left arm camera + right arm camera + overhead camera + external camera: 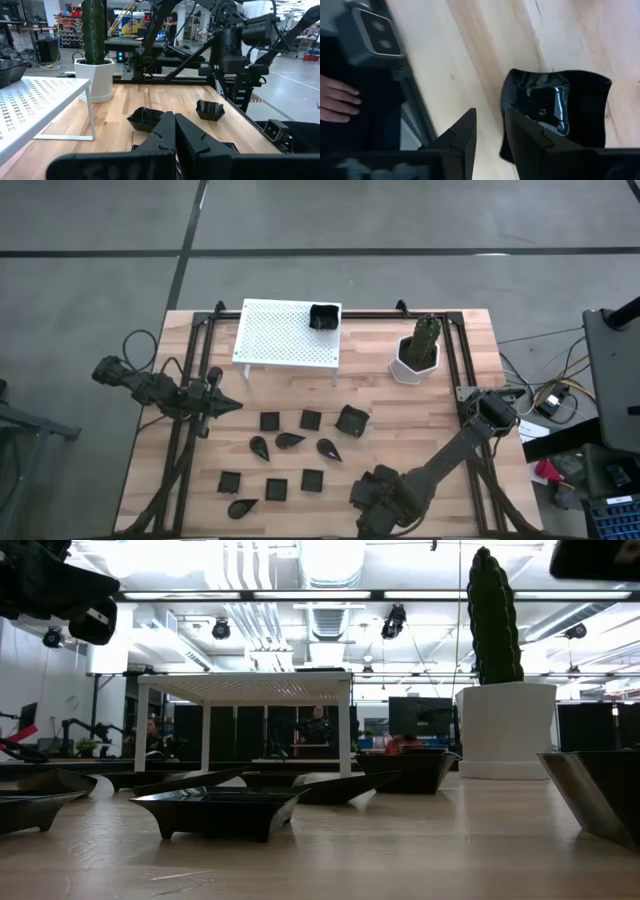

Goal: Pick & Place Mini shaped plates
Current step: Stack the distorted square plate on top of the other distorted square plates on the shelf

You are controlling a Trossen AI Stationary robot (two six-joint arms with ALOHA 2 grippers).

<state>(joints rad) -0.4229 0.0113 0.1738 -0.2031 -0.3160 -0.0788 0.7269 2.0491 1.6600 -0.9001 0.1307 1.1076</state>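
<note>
Above the raised-rim square dish's (555,107) rim, right hand (490,132) stands narrowly parted; seat deeper before closing. Left hand (174,131) shut, empty.

No legible text, label, brand, number or sign is present in any view. The table surface, the black dishes, the white rack and the white pot carry no markings. The shelving in the room behind the table, seen from the left wrist, holds coloured boxes and a yellow-and-blue panel (any print on these is too small to read). The screens visible from table height show no readable characters.
</note>
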